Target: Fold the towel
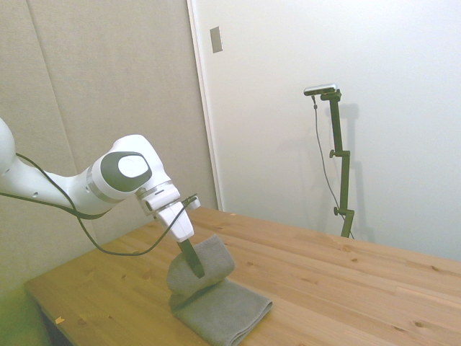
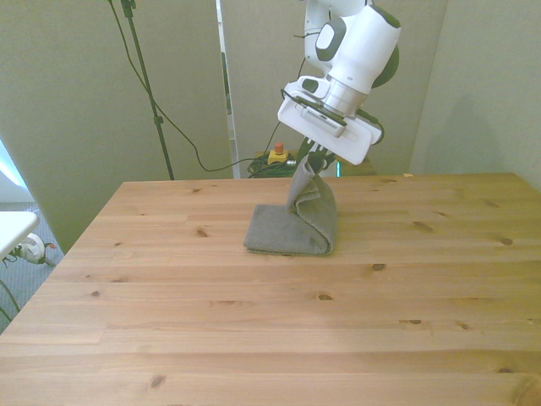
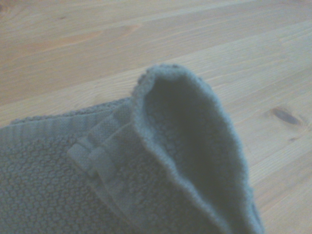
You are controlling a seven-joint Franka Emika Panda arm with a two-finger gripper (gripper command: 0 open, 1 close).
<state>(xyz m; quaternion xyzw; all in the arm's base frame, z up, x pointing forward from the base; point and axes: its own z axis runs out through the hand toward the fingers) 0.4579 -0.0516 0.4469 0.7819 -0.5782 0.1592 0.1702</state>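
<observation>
**Gray towel lifted at one end by the robot's claw**

A thick gray towel point(image 2: 292, 230) of nubby terry cloth lies on a bench point(image 2: 254, 338) of pale, knotty wooden planks, nearer the far edge than the near edge in the front view and roughly midway between the two side edges. One part rests flat on the wood. The other end is raised and curls back over the flat part, making a soft rounded loop that stands upright. In the side view the towel point(image 1: 216, 295) shows the same shape, a bulging roll above a flat layer.

The claw point(image 2: 309, 162), dark and slim below a white wrist block, is pinched tight on the towel's raised edge. Its fingertips are partly buried in the cloth, so their exact contact is hard to make out. In the side view the claw point(image 1: 193, 261) angles down into the top of the roll.

The wrist view is blurred. It shows the towel point(image 3: 170, 161) close up: a pebbled weave, a flatter woven band near the hem, and a folded lip arching over bare wood point(image 3: 73, 44).
</observation>
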